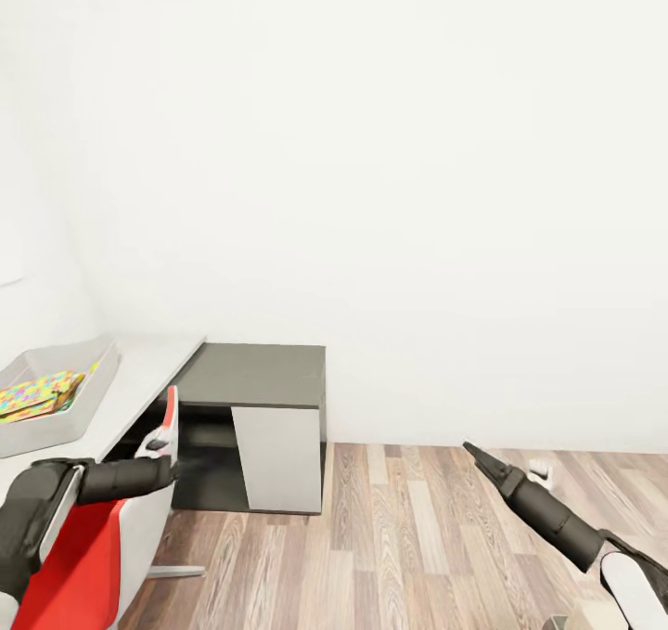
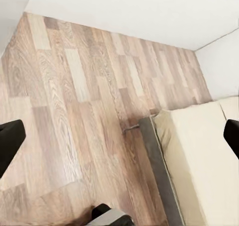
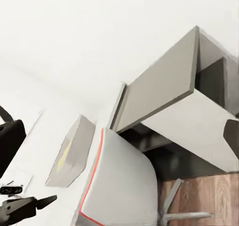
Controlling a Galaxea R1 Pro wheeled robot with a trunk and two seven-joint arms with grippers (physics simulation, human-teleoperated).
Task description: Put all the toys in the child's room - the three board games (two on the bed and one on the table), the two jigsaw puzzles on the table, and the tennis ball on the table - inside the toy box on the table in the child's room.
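Observation:
The light grey toy box (image 1: 88, 370) stands on the white table (image 1: 148, 370) at the far left. A multicoloured jigsaw puzzle (image 1: 37, 396) lies inside it. In the right wrist view the toy box (image 3: 74, 148) shows a yellow patch inside. My left gripper (image 1: 172, 468) hangs open over the chair, below the table's edge, holding nothing. Its wrist view looks down on the bed (image 2: 199, 151) corner, with the left gripper (image 2: 119, 138) spread wide. My right gripper (image 1: 475, 451) is open and empty above the floor at the right. The board games and tennis ball are out of view.
A red and white chair (image 1: 102, 537) stands in front of the table, under my left arm. The lower dark grey desk section (image 1: 255, 375) adjoins the table in the corner. Wood-plank floor (image 1: 408, 537) stretches to the right along the white wall.

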